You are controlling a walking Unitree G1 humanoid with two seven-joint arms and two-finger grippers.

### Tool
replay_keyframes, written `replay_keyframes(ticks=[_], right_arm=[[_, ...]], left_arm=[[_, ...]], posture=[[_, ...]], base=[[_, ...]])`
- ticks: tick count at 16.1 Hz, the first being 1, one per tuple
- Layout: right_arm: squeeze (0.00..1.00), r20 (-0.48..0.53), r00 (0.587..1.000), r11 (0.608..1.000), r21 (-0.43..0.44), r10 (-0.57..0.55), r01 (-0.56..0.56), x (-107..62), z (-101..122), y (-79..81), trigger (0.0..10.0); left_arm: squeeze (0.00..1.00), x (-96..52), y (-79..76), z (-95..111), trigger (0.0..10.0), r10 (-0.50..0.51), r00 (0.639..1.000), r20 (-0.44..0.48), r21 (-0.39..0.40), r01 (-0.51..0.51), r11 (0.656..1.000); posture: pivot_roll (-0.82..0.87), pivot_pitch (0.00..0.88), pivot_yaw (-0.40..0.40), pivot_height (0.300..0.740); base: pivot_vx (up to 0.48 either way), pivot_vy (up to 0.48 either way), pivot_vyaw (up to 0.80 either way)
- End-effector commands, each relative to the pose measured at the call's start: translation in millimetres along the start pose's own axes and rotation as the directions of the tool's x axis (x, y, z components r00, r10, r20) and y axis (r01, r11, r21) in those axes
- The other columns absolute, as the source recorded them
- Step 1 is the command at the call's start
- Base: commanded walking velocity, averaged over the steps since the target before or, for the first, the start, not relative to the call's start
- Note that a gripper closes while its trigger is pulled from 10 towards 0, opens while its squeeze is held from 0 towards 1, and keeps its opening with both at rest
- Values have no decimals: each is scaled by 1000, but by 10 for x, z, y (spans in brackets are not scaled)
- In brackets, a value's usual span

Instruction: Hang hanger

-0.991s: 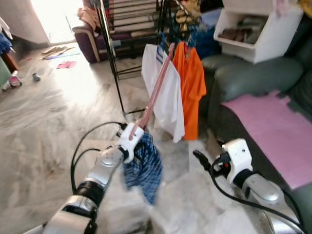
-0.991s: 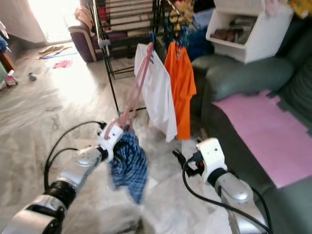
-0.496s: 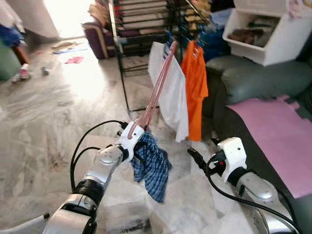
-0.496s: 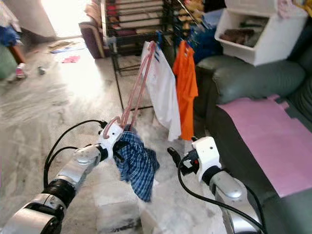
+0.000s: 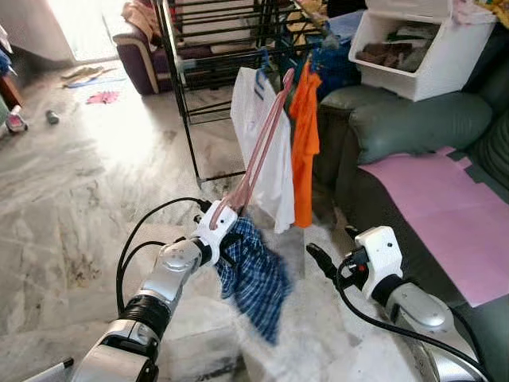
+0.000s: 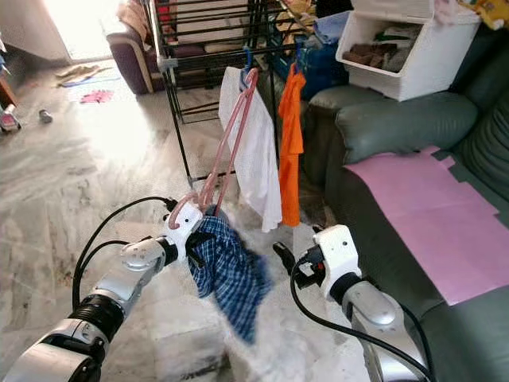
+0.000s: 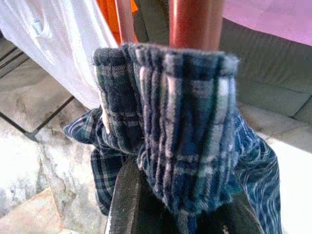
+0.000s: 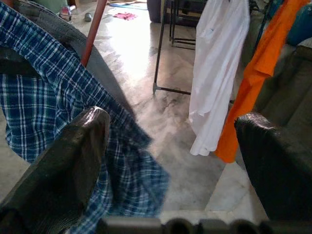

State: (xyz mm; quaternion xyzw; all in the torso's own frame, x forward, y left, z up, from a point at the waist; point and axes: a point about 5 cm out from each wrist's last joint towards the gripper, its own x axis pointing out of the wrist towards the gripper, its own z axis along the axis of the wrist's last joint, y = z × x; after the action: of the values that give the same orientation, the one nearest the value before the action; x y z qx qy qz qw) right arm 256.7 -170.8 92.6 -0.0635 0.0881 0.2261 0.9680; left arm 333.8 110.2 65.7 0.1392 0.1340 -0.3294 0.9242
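Pink plastic, the hanger (image 5: 258,151) slants up from the left gripper (image 5: 227,235) toward the black drying rack (image 5: 187,95), its far end near the top of the white shirt (image 5: 258,143) that hangs on the rack. A blue checked shirt (image 5: 254,274) hangs bunched from the hanger's low end, and the left gripper's fingers are clenched on that bundle, well below the rack's rail. An orange shirt (image 5: 304,151) hangs just beside the white one, on the side toward the dark green sofa (image 5: 413,127), which carries a pink mat (image 5: 433,203). A white storage bin (image 5: 421,48) stands above the sofa's arm. The right gripper (image 5: 318,259) hovers low over the marble floor (image 5: 71,191), apart from the checked shirt. In the right eye view the same layout shows, with the hanger's 2 arms (image 6: 227,151) crossing in front of the white shirt. In the left wrist view the checked cloth (image 7: 170,131) is wrapped round the hanger's bar (image 7: 195,22) and pinched by the dark fingers (image 7: 129,200), with white and orange cloth behind. In the right wrist view the 2 fingers (image 8: 63,170) stand released and wide apart, with the checked shirt (image 8: 44,112), the rack's foot and both hanging shirts between them.
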Motion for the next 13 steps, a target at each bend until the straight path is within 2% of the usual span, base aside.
replay_keyframes(ticks=[1, 6, 9, 12, 13], right_arm=[[0, 21, 1000, 1000, -2, 15, -15, 18, 55, 25, 10000], [0, 20, 1000, 1000, -9, 12, -12, 16, 57, 18, 10000], [0, 19, 1000, 1000, -13, 8, -8, 20, 59, 7, 10000], [0, 19, 1000, 1000, -19, 7, -7, 19, 59, 6, 10000], [0, 19, 1000, 1000, -22, 7, -7, 18, 58, 6, 10000]], left_arm=[[0, -24, 46, 35, 10000, 4, 1000, 20, 16, -4, 1000], [0, -23, 33, 37, 10000, 0, 1000, 25, 20, 0, 1000], [0, -20, 38, 48, 10000, 2, 1000, 26, 30, -3, 1000], [0, -21, 45, 70, 10000, -3, 999, 32, 66, 1, 998], [0, -21, 50, 99, 10000, -17, 999, 36, 112, 13, 994]], posture=[[-90, 14, 67, 740], [-91, 13, 65, 740], [-93, 11, 66, 740], [-92, 11, 67, 740], [-92, 11, 67, 740]], base=[[0, 480, -438], [0, 446, -86], [0, 293, 0], [0, 0, 0], [0, 0, 0]])
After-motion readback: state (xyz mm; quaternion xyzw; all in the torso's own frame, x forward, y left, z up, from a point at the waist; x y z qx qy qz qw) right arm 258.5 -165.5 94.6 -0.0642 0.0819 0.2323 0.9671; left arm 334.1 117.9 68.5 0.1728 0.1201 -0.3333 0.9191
